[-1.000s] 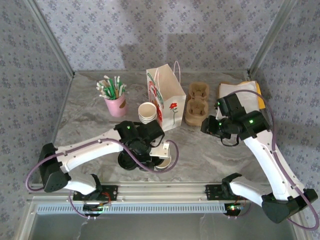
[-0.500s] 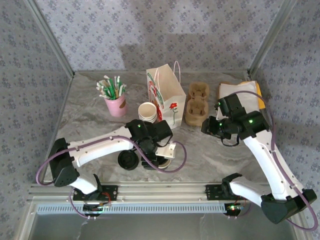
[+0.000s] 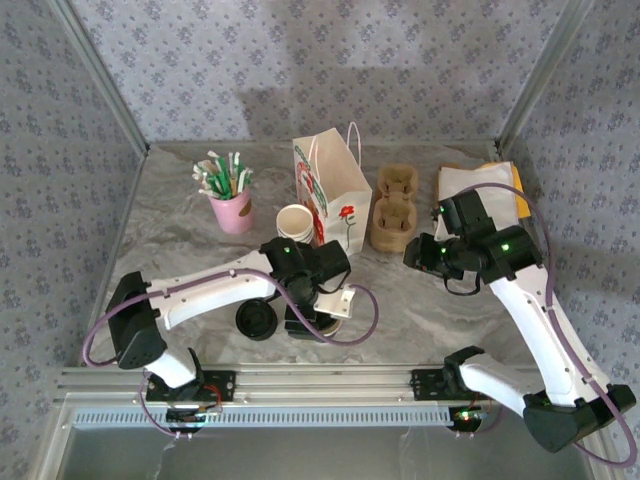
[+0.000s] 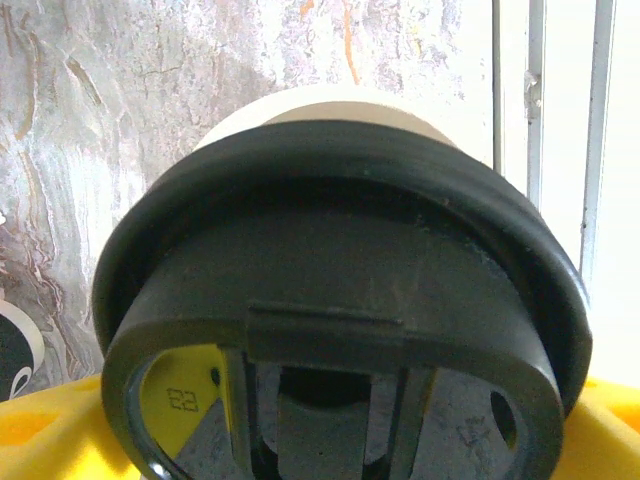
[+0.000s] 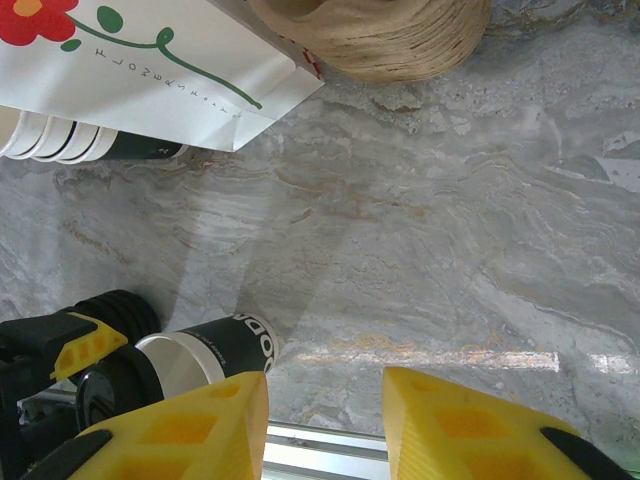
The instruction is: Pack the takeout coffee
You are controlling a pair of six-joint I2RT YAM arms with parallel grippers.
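The takeout coffee cup (image 5: 215, 345) stands near the table's front edge, with a dark printed wall and a white rim (image 4: 330, 105). In the top view it sits under the left wrist (image 3: 322, 326). My left gripper (image 3: 312, 310) is shut on a round black lid (image 4: 340, 300) and holds it tilted at the cup's mouth. Its yellow fingers (image 4: 40, 440) flank the lid. In the right wrist view the lid (image 5: 105, 390) is at the rim's left and the mouth shows open. My right gripper (image 5: 325, 400) is open with nothing between its fingers, hovering over bare table (image 3: 425, 255).
A flowered white paper bag (image 3: 335, 195) stands open at mid-table. A stack of lidless cups (image 3: 293, 225) is on its left, a cardboard cup carrier (image 3: 393, 208) on its right. A pink cup of straws (image 3: 230, 200), spare black lids (image 3: 257, 320) and napkins (image 3: 490, 185) lie around.
My left gripper has moved only slightly at the cup, carrying a lid. The right arm has barely moved.
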